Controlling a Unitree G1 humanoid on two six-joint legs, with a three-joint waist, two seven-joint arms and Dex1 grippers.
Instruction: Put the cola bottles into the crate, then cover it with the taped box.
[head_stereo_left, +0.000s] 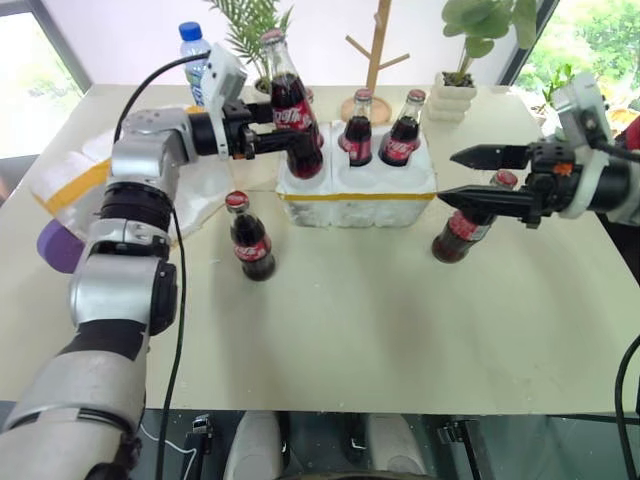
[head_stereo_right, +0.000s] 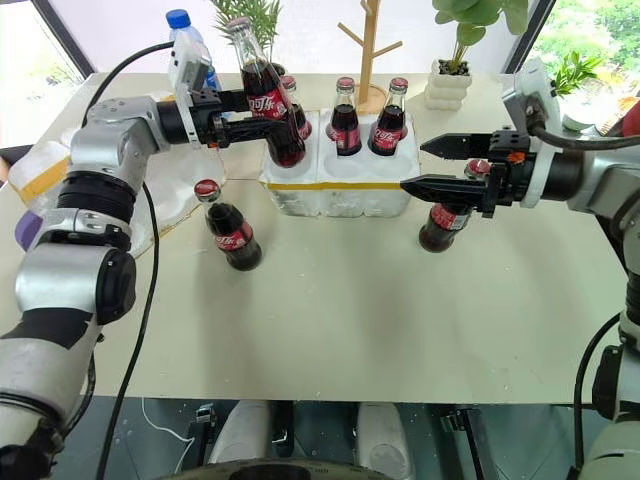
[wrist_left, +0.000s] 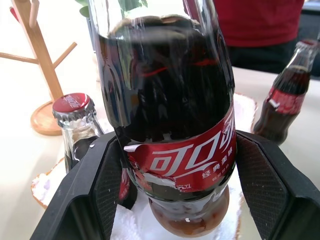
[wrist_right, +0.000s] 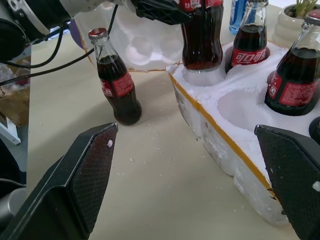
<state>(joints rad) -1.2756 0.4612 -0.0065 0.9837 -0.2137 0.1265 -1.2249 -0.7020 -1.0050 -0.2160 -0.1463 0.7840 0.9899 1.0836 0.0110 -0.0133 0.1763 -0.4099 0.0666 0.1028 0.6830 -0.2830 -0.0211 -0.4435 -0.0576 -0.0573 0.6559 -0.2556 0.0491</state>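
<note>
Nearest stand two loose cola bottles: one upright left of the crate (head_stereo_left: 250, 236), the other (head_stereo_left: 462, 228) at its right end, just behind the right gripper (head_stereo_left: 470, 178) — jaws spread wide, empty, seemingly lined up to take it. The crate (head_stereo_left: 355, 195) holds three bottles along its far side. The left gripper (head_stereo_left: 290, 130) clamps a tilted bottle (head_stereo_left: 290, 105) by its label over the near-left hole — probably lowering it in. Far left lies the taped box (head_stereo_left: 70, 185), waiting.

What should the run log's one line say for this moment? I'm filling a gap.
left claw: shut on cola bottle, at crate hole | right claw: open, empty | loose bottles on table: two
</note>
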